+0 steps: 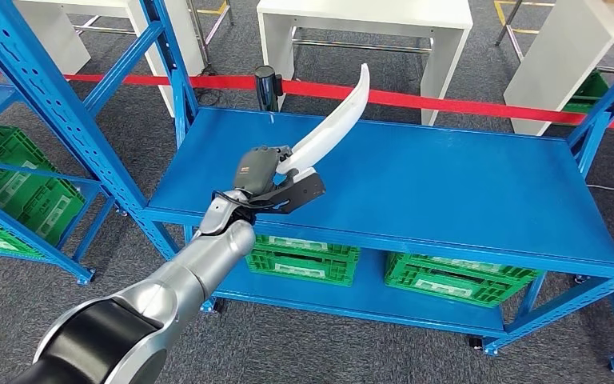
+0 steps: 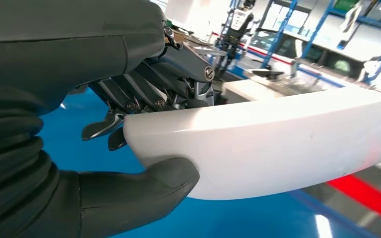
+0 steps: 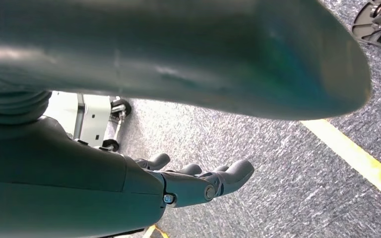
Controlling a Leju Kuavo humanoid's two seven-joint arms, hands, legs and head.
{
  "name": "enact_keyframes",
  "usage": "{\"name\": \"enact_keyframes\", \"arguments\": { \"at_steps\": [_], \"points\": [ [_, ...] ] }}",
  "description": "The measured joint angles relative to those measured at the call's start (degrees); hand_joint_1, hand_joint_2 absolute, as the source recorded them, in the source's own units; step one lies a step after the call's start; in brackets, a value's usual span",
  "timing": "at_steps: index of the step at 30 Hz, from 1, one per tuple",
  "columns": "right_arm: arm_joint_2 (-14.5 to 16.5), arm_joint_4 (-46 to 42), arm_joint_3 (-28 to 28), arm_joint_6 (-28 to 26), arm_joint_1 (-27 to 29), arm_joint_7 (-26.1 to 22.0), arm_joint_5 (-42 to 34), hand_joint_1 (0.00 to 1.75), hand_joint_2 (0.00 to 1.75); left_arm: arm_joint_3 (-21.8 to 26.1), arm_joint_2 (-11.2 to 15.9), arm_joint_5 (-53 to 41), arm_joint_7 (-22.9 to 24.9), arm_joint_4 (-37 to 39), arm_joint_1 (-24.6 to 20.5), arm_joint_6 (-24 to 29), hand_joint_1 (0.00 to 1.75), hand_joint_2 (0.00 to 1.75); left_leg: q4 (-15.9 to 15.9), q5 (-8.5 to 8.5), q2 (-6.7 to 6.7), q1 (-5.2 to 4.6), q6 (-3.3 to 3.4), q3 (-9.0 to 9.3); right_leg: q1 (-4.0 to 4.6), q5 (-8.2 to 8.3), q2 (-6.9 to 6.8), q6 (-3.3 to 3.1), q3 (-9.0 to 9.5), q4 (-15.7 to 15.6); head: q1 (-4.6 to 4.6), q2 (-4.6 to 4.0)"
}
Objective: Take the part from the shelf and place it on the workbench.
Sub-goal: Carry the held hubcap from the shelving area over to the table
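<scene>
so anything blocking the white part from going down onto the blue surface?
Nothing visible. The left hand holds the white part by one end above the blue shelf surface, and the surface under and around the part is bare.

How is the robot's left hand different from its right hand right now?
The left hand grips a long curved white plastic part above the blue metal shelf; the right hand holds nothing. The left is raised; the right hangs over grey carpet, fingers apart. Both are dark grey.
</scene>
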Motion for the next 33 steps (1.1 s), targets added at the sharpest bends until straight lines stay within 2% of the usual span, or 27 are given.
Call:
{"name": "enact_keyframes", "arguments": {
  "at_steps": [10, 15, 21, 26, 33],
  "points": [
    [-0.25, 0.00, -0.79, 0.00, 0.35, -0.35, -0.13, 0.00, 0.00, 4.51, -1.90, 11.27, -12.89, -1.90, 0.55, -0.38, 1.75, 1.75, 0.00, 0.00, 0.00, 0.00, 0.00, 0.00, 0.00, 0.00, 0.00, 0.00, 0.00, 0.00, 0.00, 0.00],
    [-0.31, 0.00, -1.24, -0.06, 0.70, -0.63, -0.20, 0.00, 0.00, 4.91, -2.75, 18.79, -15.43, -4.05, 1.34, -0.87, 1.75, 1.75, 0.00, 0.00, 0.00, 0.00, 0.00, 0.00, 0.00, 0.00, 0.00, 0.00, 0.00, 0.00, 0.00, 0.00],
    [-0.31, 0.00, -2.04, -0.40, 0.98, -0.73, -0.48, 0.00, 0.00, 1.28, -3.03, 28.30, -15.57, -8.15, 3.12, -0.69, 1.75, 1.75, 0.06, -0.07, -0.01, -0.04, 0.10, -0.01, -0.17, 0.00, -0.01, 0.06, 0.02, -0.04, 0.00, 0.00],
    [-0.31, 0.00, -2.85, -0.55, 1.28, -0.90, -0.85, 0.00, 0.00, -2.91, -2.94, 34.74, -15.57, -11.66, 4.98, -0.79, 1.75, 1.75, 0.17, -0.25, -0.01, -0.23, 0.37, -0.02, -0.42, -0.09, -0.01, 0.40, 0.09, -0.05, 0.00, 0.00],
    [-0.24, 0.00, -3.71, -0.80, 1.88, -1.08, -1.20, 0.00, 0.00, -9.28, -2.24, 42.15, -15.58, -15.35, 6.34, 0.04, 1.75, 1.75, 0.15, -0.14, 0.03, -0.46, 1.46, 0.15, -0.71, -0.18, 0.01, 1.40, 0.38, -0.05, -0.01, 0.00]
  ]
}}
